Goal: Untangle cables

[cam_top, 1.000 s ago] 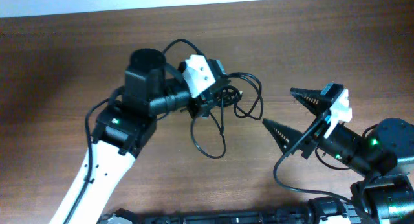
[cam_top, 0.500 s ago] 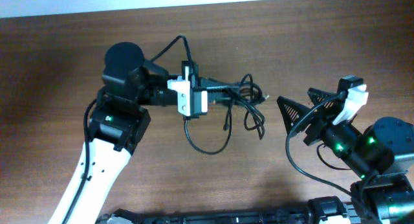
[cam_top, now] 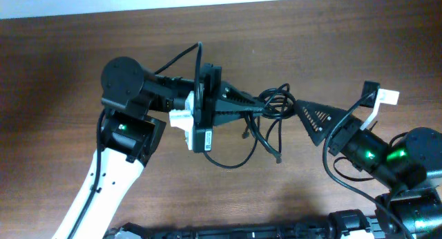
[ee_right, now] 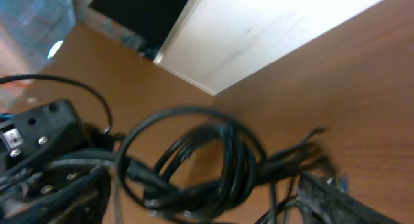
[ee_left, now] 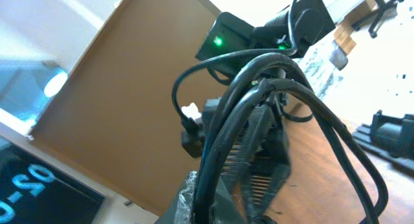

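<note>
The left hand (cam_top: pixel 253 109) is clamped on the cables (cam_top: pixel 277 99) over the middle of the table (cam_top: pixel 359 39), the bundle's long axis pointing toward the right edge, where the right hand (cam_top: pixel 333 101), spread wide and holding nothing, sits just beside the loose loops.

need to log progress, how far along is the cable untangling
Done: nothing looks separated yet; the cables are one knotted bundle of loops. In hand: the left gripper is shut on the bundle, and the right gripper is open right beside it, not gripping. Left: pulling each cord free and laying them apart.
</note>
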Robot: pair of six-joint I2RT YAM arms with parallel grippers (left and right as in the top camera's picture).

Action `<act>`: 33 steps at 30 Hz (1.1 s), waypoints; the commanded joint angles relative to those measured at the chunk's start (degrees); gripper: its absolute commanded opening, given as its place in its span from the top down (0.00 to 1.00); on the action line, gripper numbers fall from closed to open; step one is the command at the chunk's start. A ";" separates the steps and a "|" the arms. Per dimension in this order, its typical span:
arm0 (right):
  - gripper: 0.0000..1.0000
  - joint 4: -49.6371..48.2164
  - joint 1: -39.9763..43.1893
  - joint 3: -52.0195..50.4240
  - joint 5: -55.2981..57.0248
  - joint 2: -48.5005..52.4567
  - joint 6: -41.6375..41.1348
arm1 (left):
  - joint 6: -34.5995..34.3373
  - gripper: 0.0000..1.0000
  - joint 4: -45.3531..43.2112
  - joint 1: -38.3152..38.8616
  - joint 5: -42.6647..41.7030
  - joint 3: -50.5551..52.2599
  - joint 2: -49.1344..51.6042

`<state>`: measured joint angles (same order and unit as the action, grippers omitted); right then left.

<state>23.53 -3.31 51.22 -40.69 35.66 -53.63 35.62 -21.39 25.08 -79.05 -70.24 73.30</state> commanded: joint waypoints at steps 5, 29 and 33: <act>0.24 -0.22 -0.07 0.81 -6.93 -0.31 -15.93 | 0.44 1.00 -6.71 2.12 -0.02 -0.74 -0.11; 0.96 0.00 -0.04 0.81 10.14 0.70 -12.59 | 0.44 0.01 27.56 -6.27 24.39 -0.74 0.15; 0.96 0.09 -0.04 0.81 10.54 2.69 -11.06 | 0.04 0.01 32.50 -6.29 37.70 -0.74 0.13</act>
<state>24.08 -3.31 51.42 -31.42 37.32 -66.70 36.01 9.65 19.05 -53.89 -70.83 73.78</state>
